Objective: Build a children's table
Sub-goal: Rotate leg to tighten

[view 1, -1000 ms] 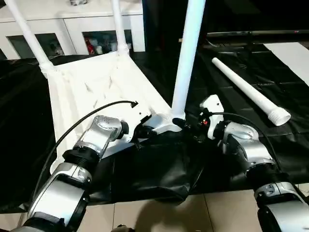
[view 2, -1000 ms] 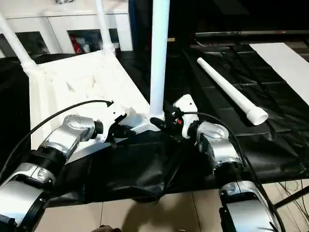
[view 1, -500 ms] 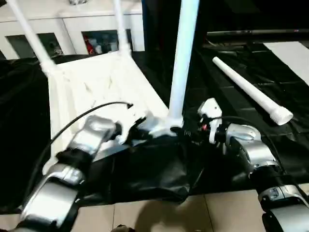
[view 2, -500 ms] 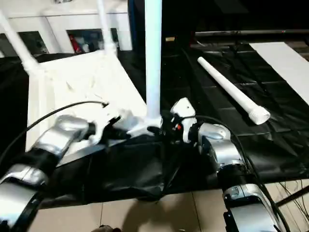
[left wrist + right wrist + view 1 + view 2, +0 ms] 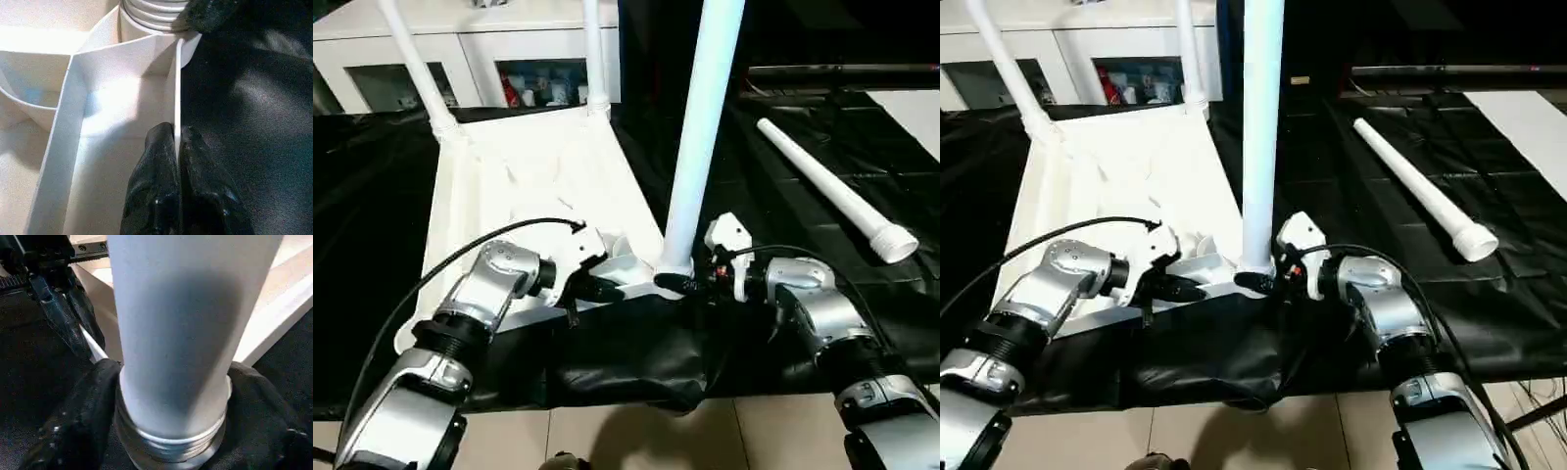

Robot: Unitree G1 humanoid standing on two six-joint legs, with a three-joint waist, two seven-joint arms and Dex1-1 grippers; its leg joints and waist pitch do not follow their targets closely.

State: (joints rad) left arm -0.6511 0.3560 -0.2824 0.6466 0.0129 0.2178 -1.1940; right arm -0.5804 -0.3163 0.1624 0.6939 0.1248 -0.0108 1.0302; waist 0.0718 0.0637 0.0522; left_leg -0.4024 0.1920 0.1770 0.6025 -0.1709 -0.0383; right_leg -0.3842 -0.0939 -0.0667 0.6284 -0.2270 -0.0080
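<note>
The children's table top (image 5: 529, 186) lies upside down on a black sheet, ribbed side up. Two white legs (image 5: 416, 64) (image 5: 594, 59) stand in its far corner sockets. A third leg (image 5: 700, 147) stands upright in the near right corner socket. My right gripper (image 5: 171, 401) hugs that leg's threaded base, one black finger (image 5: 83, 426) on each side. My left gripper (image 5: 177, 142) is shut on the thin rim of the table top, just left of that socket. The fourth leg (image 5: 832, 191) lies loose on the sheet to the right.
A white cabinet (image 5: 460, 59) with glass doors stands behind the table top. The black sheet (image 5: 626, 362) bunches up at the near edge, with tiled floor (image 5: 636, 436) in front of it. A white panel (image 5: 915, 113) lies at the far right.
The camera has shifted. My left fingers have closed onto the table top's rim. My right fingers have drawn in around the base of the standing leg.
</note>
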